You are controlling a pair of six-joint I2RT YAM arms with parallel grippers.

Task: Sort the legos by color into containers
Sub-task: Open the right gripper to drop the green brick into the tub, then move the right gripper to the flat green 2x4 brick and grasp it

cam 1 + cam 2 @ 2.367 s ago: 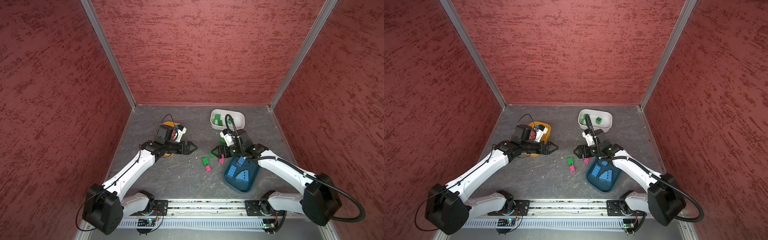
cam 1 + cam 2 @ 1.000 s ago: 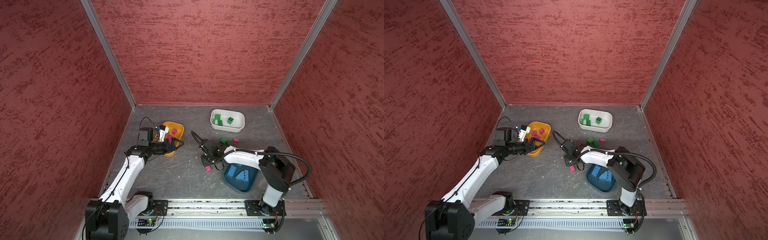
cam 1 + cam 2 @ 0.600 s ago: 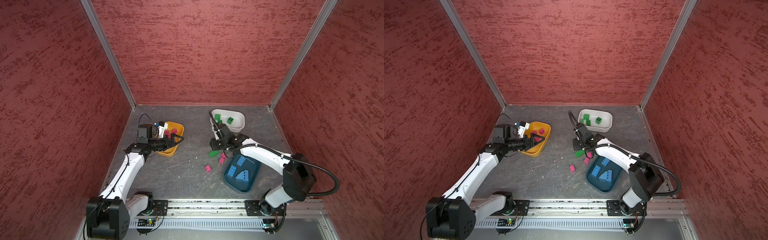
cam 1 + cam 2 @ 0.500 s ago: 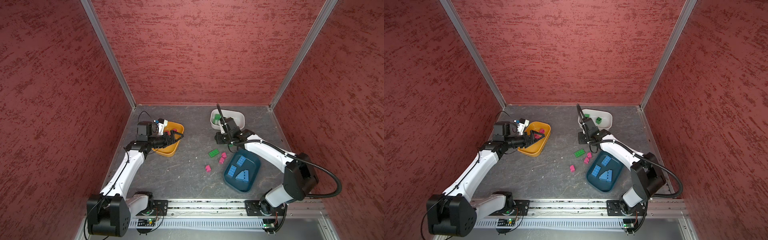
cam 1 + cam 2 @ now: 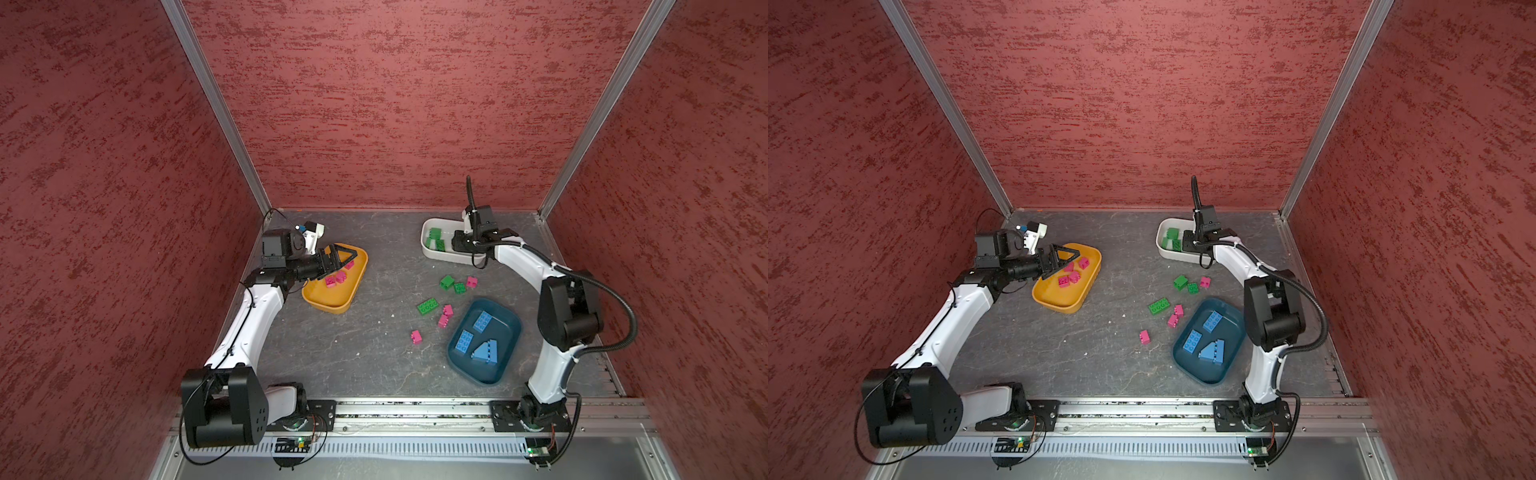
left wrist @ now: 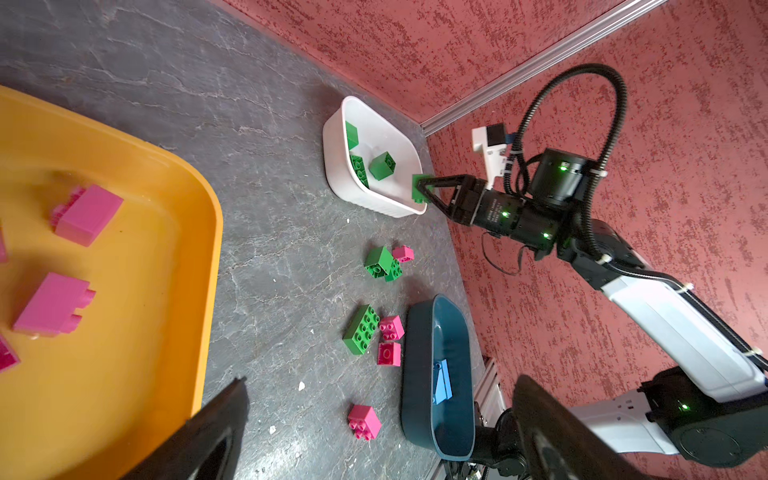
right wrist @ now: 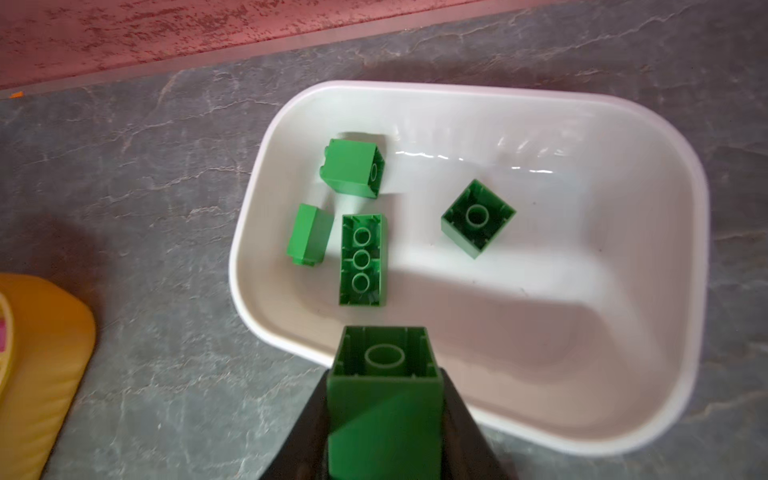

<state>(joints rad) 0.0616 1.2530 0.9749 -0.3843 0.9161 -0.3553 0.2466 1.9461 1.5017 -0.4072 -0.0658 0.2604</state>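
Right gripper (image 7: 384, 399), clamped on a small green brick (image 7: 384, 353), hangs at the near rim of the white bin (image 7: 623, 419). A second ago it was down among the loose bricks (image 5: 428, 306) mid-table, so release looks next, beside four green bricks (image 7: 361, 259) already inside. Left gripper (image 5: 347, 257) stays spread wide and empty over the yellow-orange bin (image 5: 332, 306). In both top views the right wrist hides the held brick. Three green and four pink bricks still lie unsorted.
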